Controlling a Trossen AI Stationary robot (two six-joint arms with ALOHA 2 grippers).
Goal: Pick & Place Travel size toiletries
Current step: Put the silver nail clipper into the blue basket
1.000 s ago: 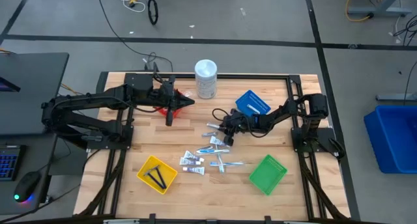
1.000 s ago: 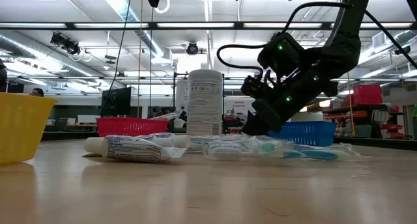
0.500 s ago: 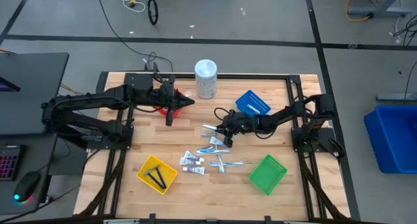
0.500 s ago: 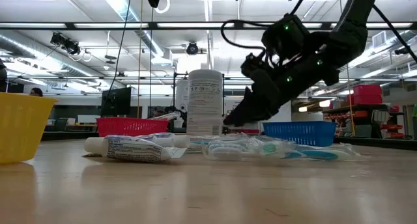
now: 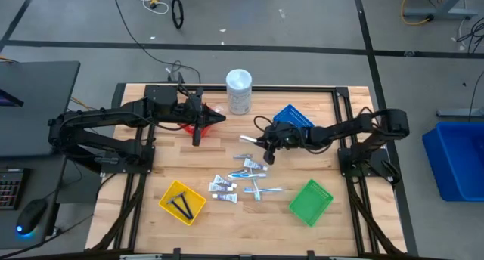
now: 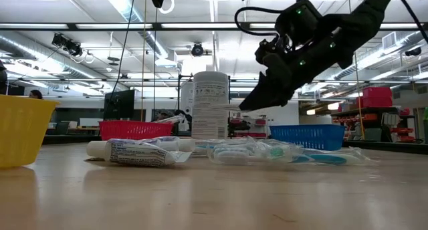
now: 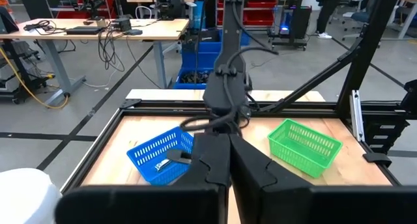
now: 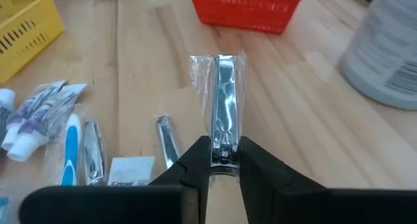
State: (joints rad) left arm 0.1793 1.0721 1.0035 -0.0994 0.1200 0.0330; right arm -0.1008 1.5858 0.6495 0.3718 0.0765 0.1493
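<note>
— Over by the blue basket point(image 5: 292, 118), see that? The right gripper point(image 5: 266, 156) is up off the worktop point(image 5: 151, 177) with its fingers pinched on a wrapped nail clipper point(image 8: 221, 113), shiny metal in a clear sleeve

— Yes, it hangs above the bare wood between the heap and the blue basket. A second ago that gripper was down low among the toiletries point(image 5: 238, 186); since then it has lifted

— So the pick is done and the carry is on, I'd say. Which basket, though?

— Hard to know. The blue one sits closest to it, and from the left wrist view there seems to be a small piece lying in it already. My guess is it swings over that rim and lets go

— It will want to clear the wall first, that clipper sticks out well past the fingertips

— And the rest of the pile hasn't moved: tubes and blue-and-white sticks in the middle, black pieces in the yellow basket point(image 5: 181, 201)

— Left gripper point(image 5: 198, 139)?

— Closed on nothing, parked beside the red basket near the white container point(image 5: 239, 91), same as before
</note>
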